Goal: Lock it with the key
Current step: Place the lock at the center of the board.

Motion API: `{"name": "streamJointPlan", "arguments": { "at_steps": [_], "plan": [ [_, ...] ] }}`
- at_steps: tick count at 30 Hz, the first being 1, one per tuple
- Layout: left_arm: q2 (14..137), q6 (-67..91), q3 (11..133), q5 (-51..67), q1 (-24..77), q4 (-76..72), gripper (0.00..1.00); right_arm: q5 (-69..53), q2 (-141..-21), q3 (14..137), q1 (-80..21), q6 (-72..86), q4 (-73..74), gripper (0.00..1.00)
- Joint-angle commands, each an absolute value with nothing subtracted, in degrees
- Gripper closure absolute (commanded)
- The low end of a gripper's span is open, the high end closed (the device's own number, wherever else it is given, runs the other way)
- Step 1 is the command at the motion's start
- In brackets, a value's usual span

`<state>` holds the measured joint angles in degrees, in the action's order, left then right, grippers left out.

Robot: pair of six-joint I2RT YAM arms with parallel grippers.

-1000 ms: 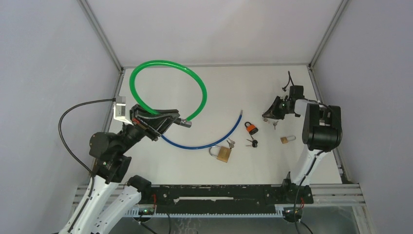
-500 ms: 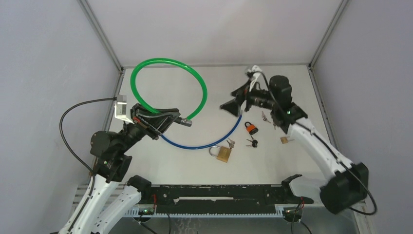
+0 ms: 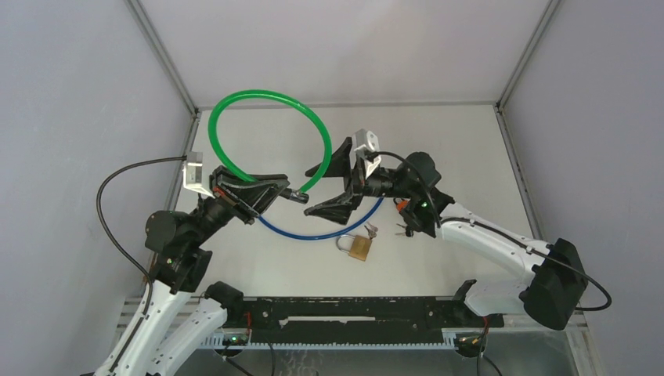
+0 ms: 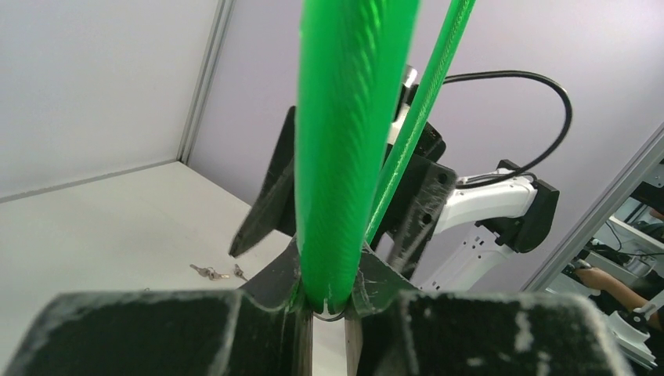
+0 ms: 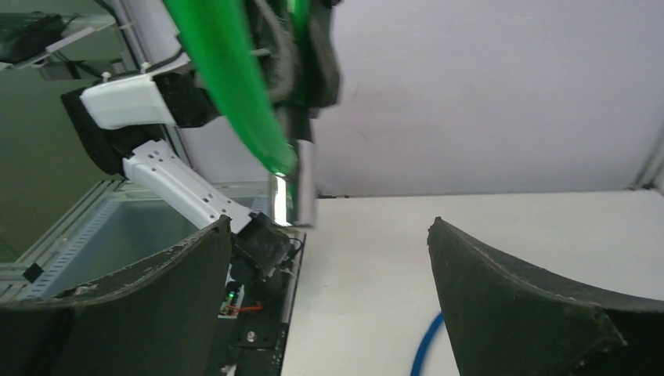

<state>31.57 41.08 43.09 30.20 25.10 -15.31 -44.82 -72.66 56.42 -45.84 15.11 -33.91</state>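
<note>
My left gripper [image 3: 252,190] is shut on a green cable lock [image 3: 313,129], which loops over the table's back left. In the left wrist view the green cable [image 4: 344,157] runs up from between the jaws [image 4: 341,301]. The cable's metal end [image 3: 297,197] hangs free. My right gripper [image 3: 315,189] is open, its fingertips on either side of that metal end. The right wrist view shows the metal tip [image 5: 291,192] just beyond the wide-open gripper [image 5: 329,227]. A black-headed key [image 3: 405,229] and a small key bunch [image 3: 369,229] lie on the table.
A blue cable [image 3: 329,233] curves across the middle of the table. A brass padlock [image 3: 359,247] lies in front of it. An orange padlock [image 3: 401,205] is partly hidden under the right arm. More keys [image 4: 207,272] show in the left wrist view.
The right arm has swung from the far right side to the centre. Its gripper has opened and now faces the green cable's metal end. The left arm has not moved.
</note>
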Motion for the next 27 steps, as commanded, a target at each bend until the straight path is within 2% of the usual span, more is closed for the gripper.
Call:
{"name": "streamJointPlan", "arguments": {
  "at_steps": [1,7,12,24,27],
  "plan": [
    [30.99,42.80,43.64,28.95,25.05,-19.60,1.00,-40.58,-71.76,59.53,-49.87,12.52,-37.30,0.01],
    [31.41,42.72,43.77,28.98,25.05,-20.09,1.00,-34.57,-71.84,61.16,-52.59,9.06,-33.53,0.08],
    [31.63,42.97,44.11,28.91,25.05,-20.15,1.00,-32.25,-73.32,63.37,-54.35,6.93,-30.59,0.22],
    [31.81,43.24,44.12,28.58,25.07,-20.39,1.00,-29.88,-74.88,65.17,-57.73,2.05,-27.28,0.25],
    [31.73,43.24,43.92,28.63,25.05,-20.45,1.00,-29.72,-75.04,65.53,-57.76,1.68,-26.83,0.34]
  ]
}}
